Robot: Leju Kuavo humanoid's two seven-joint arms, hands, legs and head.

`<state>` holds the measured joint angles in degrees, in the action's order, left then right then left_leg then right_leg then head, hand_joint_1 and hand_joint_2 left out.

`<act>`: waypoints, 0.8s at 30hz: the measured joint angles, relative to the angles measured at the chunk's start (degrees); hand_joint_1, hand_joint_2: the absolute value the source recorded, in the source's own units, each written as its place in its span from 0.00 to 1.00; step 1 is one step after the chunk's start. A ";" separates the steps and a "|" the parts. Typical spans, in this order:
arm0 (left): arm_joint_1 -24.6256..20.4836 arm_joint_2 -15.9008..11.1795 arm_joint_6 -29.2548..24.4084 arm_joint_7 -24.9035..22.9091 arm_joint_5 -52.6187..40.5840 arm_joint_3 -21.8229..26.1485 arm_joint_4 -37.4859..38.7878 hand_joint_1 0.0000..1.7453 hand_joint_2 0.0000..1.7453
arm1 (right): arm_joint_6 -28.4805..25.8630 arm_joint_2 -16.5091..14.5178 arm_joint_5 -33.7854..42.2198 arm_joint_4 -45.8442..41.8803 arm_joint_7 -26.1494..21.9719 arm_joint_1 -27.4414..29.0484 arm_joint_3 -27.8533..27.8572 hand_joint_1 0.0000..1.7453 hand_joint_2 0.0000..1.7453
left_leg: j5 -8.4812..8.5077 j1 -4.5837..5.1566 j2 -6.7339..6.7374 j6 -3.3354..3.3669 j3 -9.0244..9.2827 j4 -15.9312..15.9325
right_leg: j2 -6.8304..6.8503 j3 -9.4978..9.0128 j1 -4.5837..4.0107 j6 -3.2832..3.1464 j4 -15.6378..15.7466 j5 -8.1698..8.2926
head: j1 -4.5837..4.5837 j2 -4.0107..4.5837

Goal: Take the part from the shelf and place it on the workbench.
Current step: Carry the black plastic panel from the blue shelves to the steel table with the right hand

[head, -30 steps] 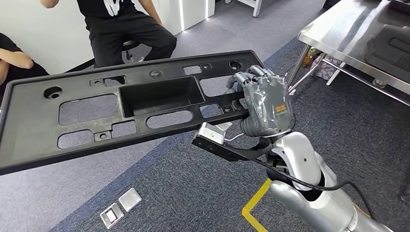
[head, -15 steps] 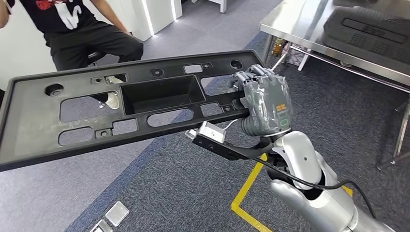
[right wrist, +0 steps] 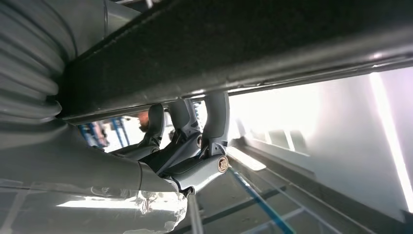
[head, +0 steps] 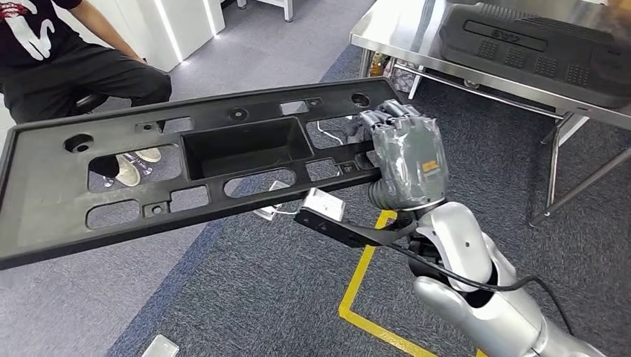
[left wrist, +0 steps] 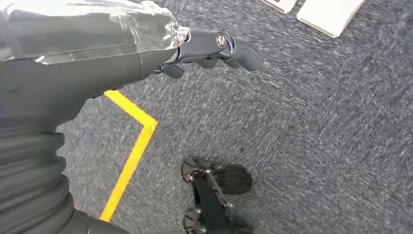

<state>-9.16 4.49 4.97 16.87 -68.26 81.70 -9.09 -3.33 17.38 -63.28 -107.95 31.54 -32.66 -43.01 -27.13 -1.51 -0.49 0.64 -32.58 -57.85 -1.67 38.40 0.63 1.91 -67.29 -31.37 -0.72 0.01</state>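
Black plastic, the long part (head: pixel 186 167) hangs in the air over grey carpet (head: pixel 283 297), stretching toward nine o'clock from the right hand (head: pixel 405 160), which grips its end. Left hand (left wrist: pixel 214 46) holds nothing, fingers loosely apart.

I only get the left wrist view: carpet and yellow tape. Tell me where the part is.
Observer: In the head view, the right robot hand grips the long black part at its right end, holding it off the floor.
Operator: Report the workbench.
Observer: The steel workbench stands beyond the hand, to the robot's right, with a black moulded piece lying on it.
Operator: Say who is nearby.
Observer: A seated person in black is beyond the part's left end.
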 joint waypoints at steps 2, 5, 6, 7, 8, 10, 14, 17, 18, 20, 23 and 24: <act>0.12 0.01 0.01 0.00 -0.01 0.00 0.00 0.00 1.00 | 0.01 -0.01 0.01 0.00 0.02 0.18 -0.01 1.00 1.00 | -0.09 0.11 1.41 0.12 -0.02 -0.06 | 1.10 3.14 0.18 0.33 -6.60 -2.43 | -0.49 -0.01; 0.11 0.02 0.02 0.00 -0.01 0.00 0.00 0.00 1.00 | 0.01 0.04 0.01 0.01 0.02 0.30 -0.01 1.00 1.00 | -0.40 0.12 3.22 -0.13 0.14 -0.29 | 2.12 0.57 0.32 0.40 -1.68 1.47 | -1.15 -0.01; 0.07 0.01 0.03 0.00 0.00 0.01 0.00 0.00 1.00 | 0.01 0.05 0.01 0.01 0.02 0.29 -0.01 1.00 1.00 | -0.57 0.18 3.72 -0.36 0.25 -0.40 | 3.01 -1.55 0.16 0.20 2.42 3.07 | -1.39 -0.01; 0.03 0.01 0.03 0.00 0.00 0.01 0.00 0.00 1.00 | 0.00 0.05 0.01 0.00 0.02 0.26 0.00 1.00 1.00 | -0.77 0.28 4.14 -0.64 0.35 -0.55 | 3.73 -3.20 -0.02 -0.13 5.88 4.27 | -1.55 -0.01; -0.02 0.00 0.04 0.00 0.00 0.02 0.00 0.00 1.00 | -0.01 0.05 0.02 0.00 0.02 0.22 0.01 1.00 1.00 | -0.91 0.43 4.49 -0.95 0.45 -0.64 | 4.23 -4.11 -0.21 -0.53 7.85 4.73 | -1.56 -0.01; -0.11 -0.01 0.04 0.00 0.00 0.01 0.00 0.00 1.00 | -0.01 0.08 0.02 0.00 0.04 0.15 0.02 1.00 1.00 | -1.06 0.59 5.21 -1.56 0.72 -0.60 | 3.73 -4.10 -0.45 -1.33 8.38 4.70 | -1.29 -0.01; -0.24 0.02 0.04 0.00 -0.02 0.00 0.01 0.00 1.00 | 0.00 0.08 0.00 0.00 0.13 0.03 0.02 1.00 1.00 | -4.19 0.25 2.98 -2.87 -0.20 -4.49 | 2.06 -4.33 -0.06 -2.61 8.80 5.10 | -0.42 -0.01; -0.04 -0.06 0.01 0.00 -0.02 0.00 0.00 0.00 1.00 | 0.01 0.04 0.00 0.00 0.15 0.05 0.01 1.00 1.00 | -9.08 0.42 1.12 -2.89 -5.32 -15.48 | 0.63 -4.30 -0.20 -2.87 8.76 5.13 | 0.77 -0.01; 0.07 -0.07 0.00 0.00 -0.02 0.00 0.00 0.00 1.00 | 0.01 0.04 0.00 0.00 0.15 0.06 -0.01 1.00 1.00 | -9.10 0.49 1.00 -2.77 -6.30 -17.20 | -0.01 -4.31 -0.27 -2.89 8.72 5.13 | 1.01 -0.01; 0.15 -0.06 0.01 0.00 -0.01 0.00 0.00 0.00 1.00 | 0.02 0.03 -0.01 0.00 0.15 0.06 -0.03 1.00 1.00 | -5.79 0.53 0.58 -2.30 -5.02 -13.71 | -1.37 -4.45 -0.37 -2.88 8.60 5.11 | 1.36 -0.01; 0.11 -0.18 0.00 -0.01 -0.01 0.00 0.00 0.00 1.00 | 0.03 -0.04 -0.10 0.00 0.15 -0.13 -0.03 1.00 1.00 | -0.87 0.48 -2.53 -1.47 -0.61 -2.73 | -3.21 -4.31 -0.42 -2.58 8.30 5.01 | 1.69 -0.01; 0.13 -0.22 0.00 -0.01 -0.01 0.00 0.00 0.00 1.00 | 0.04 -0.07 -0.14 0.01 0.15 -0.21 -0.03 1.00 1.00 | -0.68 0.54 -3.16 -1.32 -0.12 -1.30 | -3.78 -4.11 -0.34 -2.35 8.26 5.05 | 1.70 -0.01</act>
<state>-9.03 4.26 4.97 16.86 -68.27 81.70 -9.09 -3.29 17.31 -63.42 -107.95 31.69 -32.88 -43.04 -27.81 -0.97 -3.65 -0.69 -32.70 -59.15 -5.44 34.30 0.29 -0.44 -59.03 -26.33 0.98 0.00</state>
